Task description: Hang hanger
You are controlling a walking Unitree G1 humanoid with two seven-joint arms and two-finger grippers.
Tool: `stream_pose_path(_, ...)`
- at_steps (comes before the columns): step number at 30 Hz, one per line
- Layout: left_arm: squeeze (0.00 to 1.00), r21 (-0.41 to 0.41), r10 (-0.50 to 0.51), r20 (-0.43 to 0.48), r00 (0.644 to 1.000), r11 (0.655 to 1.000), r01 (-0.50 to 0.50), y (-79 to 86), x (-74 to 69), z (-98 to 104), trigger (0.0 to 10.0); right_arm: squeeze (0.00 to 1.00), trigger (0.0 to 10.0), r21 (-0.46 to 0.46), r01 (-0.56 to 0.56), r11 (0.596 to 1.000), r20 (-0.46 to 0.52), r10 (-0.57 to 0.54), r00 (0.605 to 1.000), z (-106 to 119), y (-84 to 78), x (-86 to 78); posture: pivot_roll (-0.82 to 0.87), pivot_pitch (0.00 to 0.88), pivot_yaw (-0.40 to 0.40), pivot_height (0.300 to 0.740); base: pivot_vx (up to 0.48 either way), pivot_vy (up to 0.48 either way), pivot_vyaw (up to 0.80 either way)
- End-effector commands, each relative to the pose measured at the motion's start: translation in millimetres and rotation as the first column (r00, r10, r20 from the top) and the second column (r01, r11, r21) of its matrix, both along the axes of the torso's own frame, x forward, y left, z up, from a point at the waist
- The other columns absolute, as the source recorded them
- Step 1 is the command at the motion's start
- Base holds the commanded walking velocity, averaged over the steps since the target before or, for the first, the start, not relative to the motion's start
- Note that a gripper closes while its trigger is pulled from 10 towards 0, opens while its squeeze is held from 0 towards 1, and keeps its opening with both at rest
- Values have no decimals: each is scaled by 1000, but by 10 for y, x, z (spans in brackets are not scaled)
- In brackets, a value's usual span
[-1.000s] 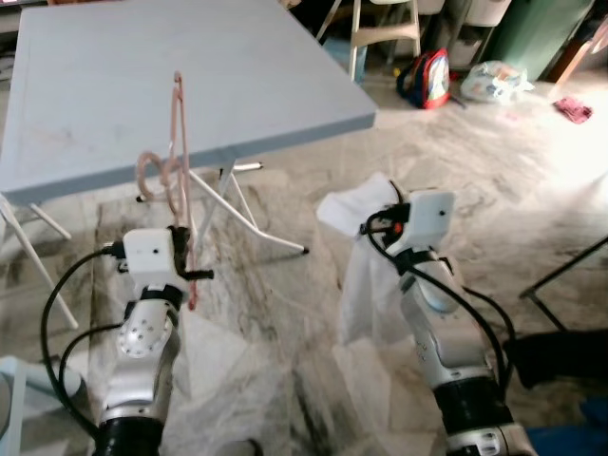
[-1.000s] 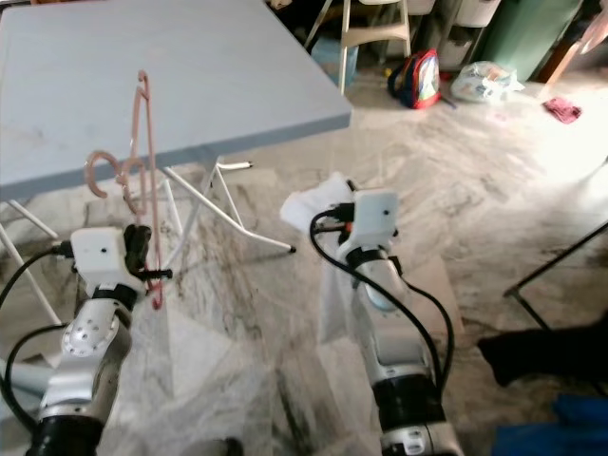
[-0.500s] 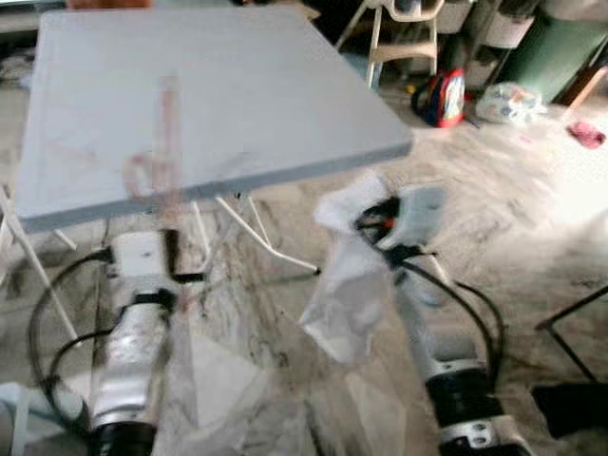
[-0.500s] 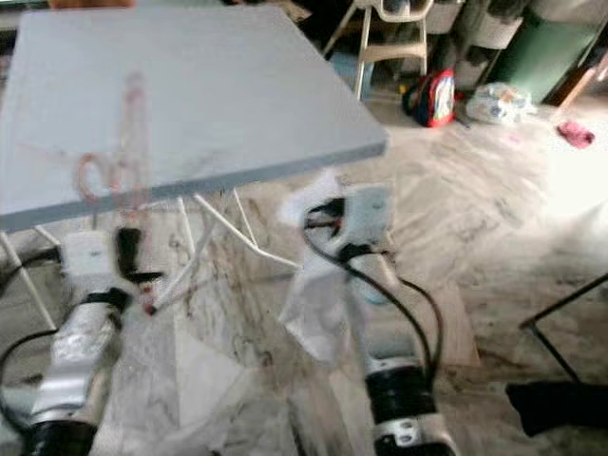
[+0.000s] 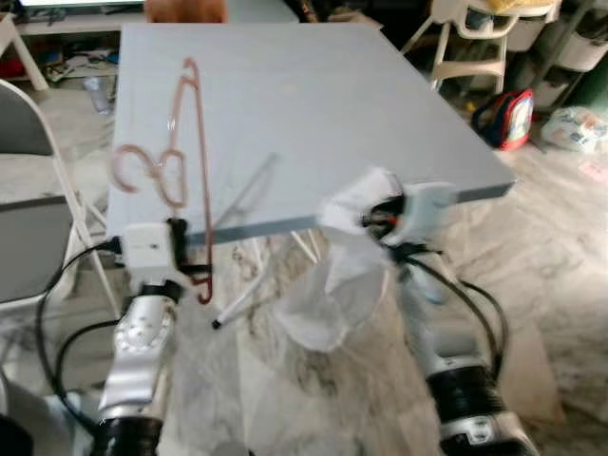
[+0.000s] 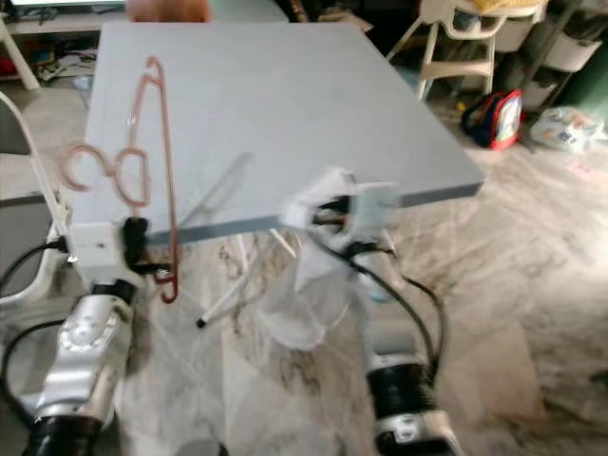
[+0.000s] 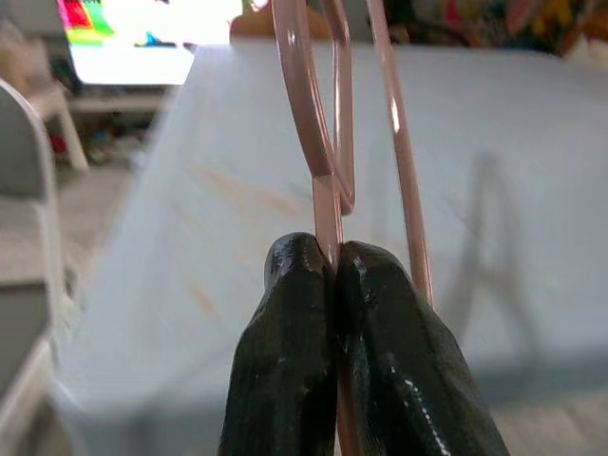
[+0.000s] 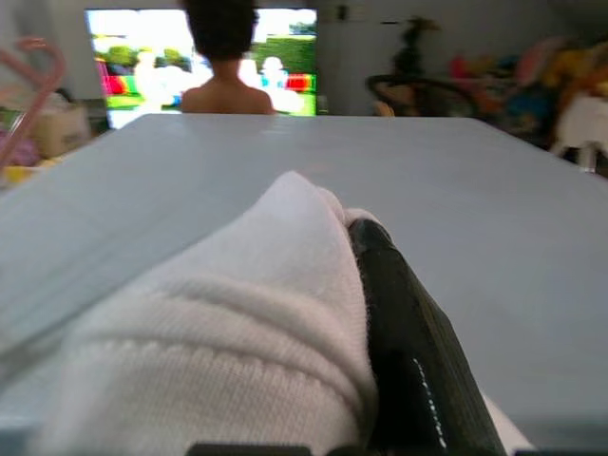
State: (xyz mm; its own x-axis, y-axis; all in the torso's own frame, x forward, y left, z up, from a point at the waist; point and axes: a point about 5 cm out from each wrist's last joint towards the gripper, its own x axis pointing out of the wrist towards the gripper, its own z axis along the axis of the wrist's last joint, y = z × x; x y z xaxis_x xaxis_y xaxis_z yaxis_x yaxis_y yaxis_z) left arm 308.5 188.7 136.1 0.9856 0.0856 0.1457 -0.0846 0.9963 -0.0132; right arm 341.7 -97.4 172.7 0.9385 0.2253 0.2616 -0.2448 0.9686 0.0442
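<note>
A pink plastic hanger point(image 5: 185, 161) stands upright in my left gripper point(image 5: 177, 237), which is shut on its lower bar; the black fingertips point(image 7: 328, 275) pinch the pink bar point(image 7: 325, 180) in the left wrist view. Its hook curls off to the left. My right gripper point(image 5: 375, 214) is shut on a white cloth point(image 5: 332, 285) that droops below it; the cloth point(image 8: 228, 323) covers one black finger point(image 8: 404, 323) in the right wrist view. Both grippers are held up at the near edge of a light blue table point(image 5: 313, 104).
A grey folding chair point(image 5: 33, 218) stands at the left. White table legs point(image 5: 247, 294) cross under the table. A white chair point(image 5: 470, 57), a red bag point(image 5: 505, 92) and a plastic bag point(image 5: 575, 128) sit at the back right. A person point(image 8: 223, 57) is beyond the table.
The camera has swung and moved closer to the table, so the table now sits more centred. Both grippers keep hold of the hanger and the cloth, now at the table edge.
</note>
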Motion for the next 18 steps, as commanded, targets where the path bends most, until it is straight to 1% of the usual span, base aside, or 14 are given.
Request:
stream_pose_path(1,0,1,6,-83,997,1000,-6,-32,-8,-152,10000,0,10000,22,55,998,32,-56,998,65,-166,14,228,154,-42,740,0,0,0)
stream_pose_path(4,0,32,11,-77,997,999,-8,-40,-2,-139,10000,0,10000,36,59,998,32,-60,998,66,-169,15,230,154,-40,740,0,0,0)
stream_pose_path(7,0,79,-9,-76,997,997,15,-84,-10,-139,10000,0,10000,48,67,997,34,-69,997,69,-169,18,236,152,-33,740,0,0,0)
stream_pose_path(12,0,80,-13,-79,997,997,20,-94,-15,-147,10000,0,10000,52,71,996,33,-73,997,65,-172,20,237,151,-31,740,0,0,0)
stream_pose_path(13,0,75,-40,-96,995,996,47,-108,-14,-169,10000,0,10000,86,99,991,7,-100,995,26,-198,35,245,143,-5,740,0,0,0)
stream_pose_path(14,0,73,-50,-103,993,996,58,-112,-13,-177,10000,0,10000,99,110,989,-2,-111,994,11,-209,40,245,143,-5,740,0,0,0)
stream_pose_path(18,0,83,-65,-113,991,994,74,-95,3,-181,10000,0,10000,122,147,982,-27,-145,989,-41,-245,45,248,141,22,740,0,0,0)
